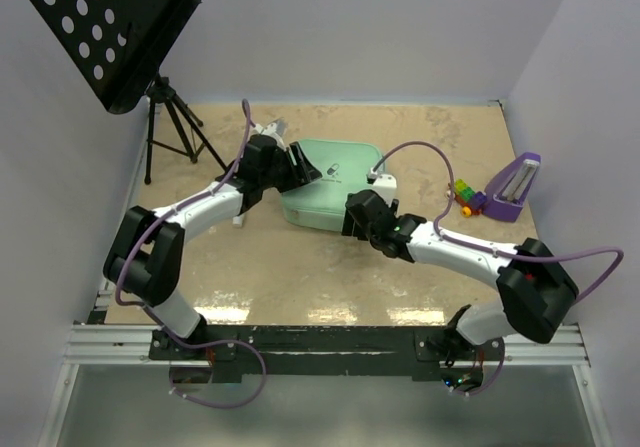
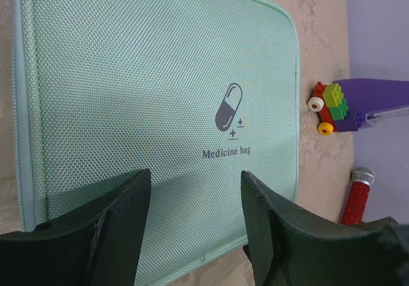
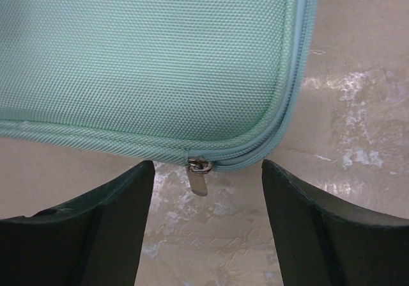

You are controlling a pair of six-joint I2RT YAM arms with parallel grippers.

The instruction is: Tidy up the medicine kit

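The medicine kit (image 1: 335,182), a mint-green woven zip case, lies flat mid-table (image 1: 300,267), zipped shut so its contents are hidden. The left gripper (image 2: 193,180) hangs over its lid with jaws apart, holding nothing. The right gripper (image 3: 208,171) is spread at the near edge, either side of the zipper pull (image 3: 200,175).

Lab; arms (image 1: 200,209) on alu rail (image 1: 110,347)

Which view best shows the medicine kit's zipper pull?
The right wrist view: the zipper pull hangs close at the edge of the medicine kit. The left wrist view shows only the printed lid; in the top external view the pull cannot be made out.
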